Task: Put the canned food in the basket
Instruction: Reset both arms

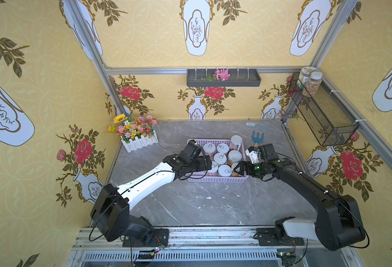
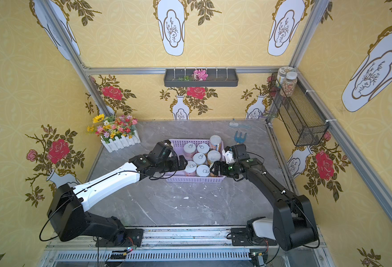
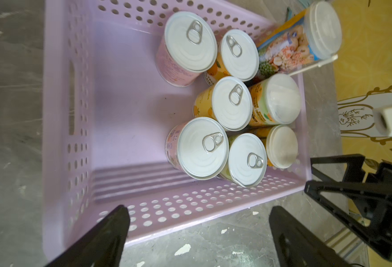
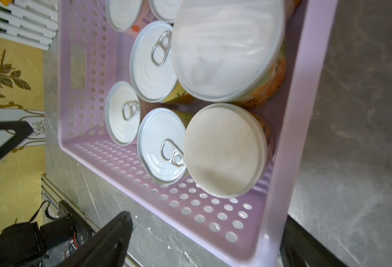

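The lavender basket (image 1: 215, 179) (image 2: 195, 179) sits mid-table and holds the canned food. Several pull-tab cans (image 3: 202, 148) (image 4: 153, 62) stand packed toward its right side. Two white-lidded orange cans (image 3: 280, 99) (image 4: 222, 150) stand by the right wall. A taller multicoloured jar (image 1: 236, 141) (image 3: 305, 34) is in the far right corner. My left gripper (image 1: 209, 163) (image 3: 199, 210) hangs open and empty over the basket's near left part. My right gripper (image 1: 235, 170) (image 4: 206, 218) is open and empty, and its fingers straddle the basket's near right corner.
A white-fenced flower box (image 1: 137, 138) stands at the back left of the table. A blue garden fork (image 1: 257, 136) and a brush (image 1: 255, 125) lie beyond the basket's back right corner. A black wire-mesh basket (image 1: 324, 115) with two jars and a dark grey shelf tray (image 1: 223, 82) hang on the walls.
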`<state>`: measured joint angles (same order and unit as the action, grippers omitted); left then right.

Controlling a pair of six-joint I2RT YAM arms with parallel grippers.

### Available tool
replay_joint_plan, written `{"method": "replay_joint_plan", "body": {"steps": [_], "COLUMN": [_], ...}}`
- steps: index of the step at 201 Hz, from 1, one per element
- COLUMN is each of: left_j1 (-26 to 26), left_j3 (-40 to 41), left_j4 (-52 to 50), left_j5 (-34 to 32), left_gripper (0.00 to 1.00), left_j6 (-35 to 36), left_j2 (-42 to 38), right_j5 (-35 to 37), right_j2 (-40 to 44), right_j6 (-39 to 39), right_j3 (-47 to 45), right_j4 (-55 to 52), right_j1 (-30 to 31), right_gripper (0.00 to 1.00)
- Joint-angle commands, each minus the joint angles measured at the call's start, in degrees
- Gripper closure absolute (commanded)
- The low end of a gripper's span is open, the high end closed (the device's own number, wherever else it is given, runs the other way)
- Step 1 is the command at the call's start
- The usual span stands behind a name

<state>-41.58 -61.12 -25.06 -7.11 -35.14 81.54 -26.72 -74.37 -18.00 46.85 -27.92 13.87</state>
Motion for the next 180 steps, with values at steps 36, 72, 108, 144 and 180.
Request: {"method": "replay_joint_plan", "body": {"steps": [36,72,108,144,180], "left_j1": [1.0,0.98,2.03,7.13,17.91], "left_j3": [4.33,11.43,21.62,23.61,27.53], "left_j4": [1.3,9.45,22.22,26.92,32.65], "left_j5": [-9.45,-11.18,-16.78,-21.85,-14.03], "left_gripper": [0.0,0.0,0.0,0.0,0.0], "left_j6": [0.03,2.91,10.03,18.79,20.87], "left_j2": [-8.08,-18.26,-25.59,-22.13,-23.07], "right_j5": [16.31,17.65,31.94,41.42,30.96], "right_j2": [4.99,13.36,14.84,10.66,9.68], "right_j6": [-2.42,-0.38,2.56,6.83,7.88], "right_j3": [1.71,1.9,0.43,-2.29,-6.68], "right_j4": [-4.03,-3.0,-0.47,6.75,14.94], "right_j1": [0.76,0.99,0.36,-2.65,-14.31], "right_gripper": [0.03,0.03,0.03,0.03,0.03]}}
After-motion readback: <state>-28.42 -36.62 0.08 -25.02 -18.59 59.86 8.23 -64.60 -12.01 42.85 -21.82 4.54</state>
